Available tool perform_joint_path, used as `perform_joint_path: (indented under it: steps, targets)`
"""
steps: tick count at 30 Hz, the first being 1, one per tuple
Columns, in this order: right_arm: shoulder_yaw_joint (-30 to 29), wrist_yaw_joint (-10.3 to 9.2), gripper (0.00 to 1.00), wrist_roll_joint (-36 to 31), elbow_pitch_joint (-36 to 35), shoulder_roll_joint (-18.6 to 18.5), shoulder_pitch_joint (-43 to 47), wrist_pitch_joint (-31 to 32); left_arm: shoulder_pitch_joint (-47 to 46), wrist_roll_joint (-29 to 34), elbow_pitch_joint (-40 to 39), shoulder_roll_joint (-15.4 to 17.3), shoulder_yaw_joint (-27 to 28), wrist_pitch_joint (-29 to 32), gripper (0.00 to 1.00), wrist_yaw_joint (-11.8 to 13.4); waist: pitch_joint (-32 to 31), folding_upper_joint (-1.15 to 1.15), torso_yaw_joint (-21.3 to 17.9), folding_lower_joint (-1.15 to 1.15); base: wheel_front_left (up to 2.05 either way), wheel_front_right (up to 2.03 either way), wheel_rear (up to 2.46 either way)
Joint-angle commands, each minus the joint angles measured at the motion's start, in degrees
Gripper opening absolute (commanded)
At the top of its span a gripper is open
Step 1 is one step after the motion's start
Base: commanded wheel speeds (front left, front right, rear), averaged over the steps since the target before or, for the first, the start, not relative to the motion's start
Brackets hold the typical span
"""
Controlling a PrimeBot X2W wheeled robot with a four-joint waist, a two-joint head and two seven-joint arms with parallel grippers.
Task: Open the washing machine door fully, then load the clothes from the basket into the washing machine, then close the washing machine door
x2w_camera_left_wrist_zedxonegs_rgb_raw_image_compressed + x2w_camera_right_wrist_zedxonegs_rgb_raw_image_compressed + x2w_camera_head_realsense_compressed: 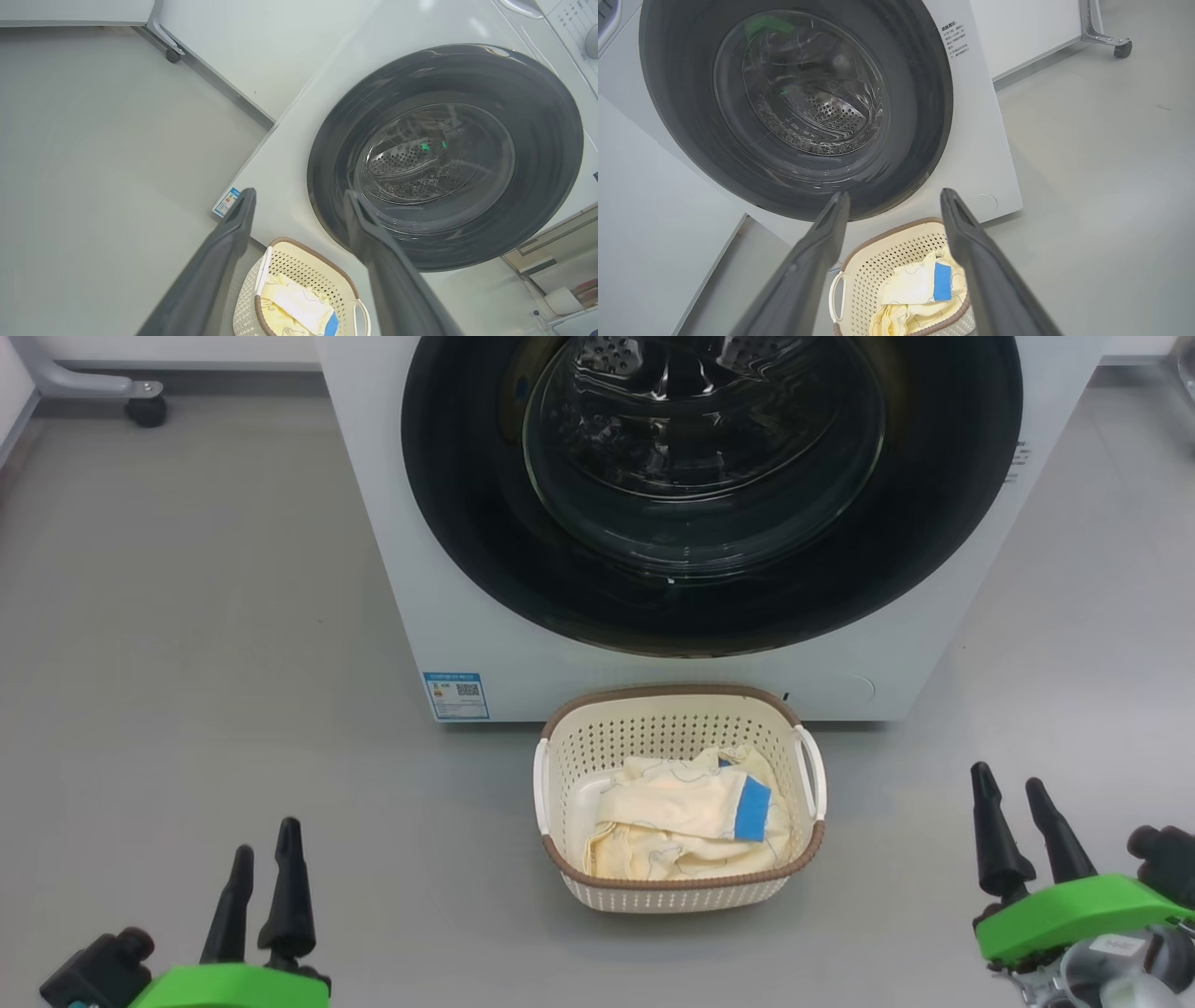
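Door shut, clothes in the basket, both claws empty.

In the head view the washing machine door (705,476) sits closed against the front of the washing machine (485,644), and the steel drum shows through its glass centre. The basket (672,894) stands on the grey floor (187,663) at 6 o'clock from the door, just in front of the machine. The clothes (677,821) lie loosely inside it, with the blue patch toward its 3 o'clock side. A small blue sticker (456,695) is on the machine front at 10 o'clock from the basket. The left claw (267,836) is at 9 o'clock from the basket and the right claw (1007,775) at 3 o'clock. Both are well apart from it, each with its two fingers spread and holding nothing.
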Motion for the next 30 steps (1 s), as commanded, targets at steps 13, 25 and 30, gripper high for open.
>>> perform_joint_path:
  steps: [13, 25, 30]
  targets:
    - [2.3, -0.14, 1.00, -10.3, -3.2, -2.4, -0.4, -3.0, -0.8, 8.6, -4.5, 1.1, 1.2, -2.8, 1.00, -0.3, 0.2, 0.00, 0.2, 0.00, 0.00, 0.00, 0.00]
    - [3.4, -0.15, 1.00, -18.4, -4.9, -3.2, -0.1, -5.0, -0.7, 15.1, -6.1, 1.2, 1.0, -4.8, 1.00, -0.4, 0.1, 0.00, 0.2, 0.00, 0.00, 0.00, 0.00]
    - [3.8, -0.16, 1.00, -21.8, -5.5, -3.6, 0.1, -5.9, -0.5, 18.1, -6.6, 1.3, 0.7, -5.7, 1.00, -0.4, 0.0, 0.00, 0.2, 0.00, 0.00, 0.00, 0.00]
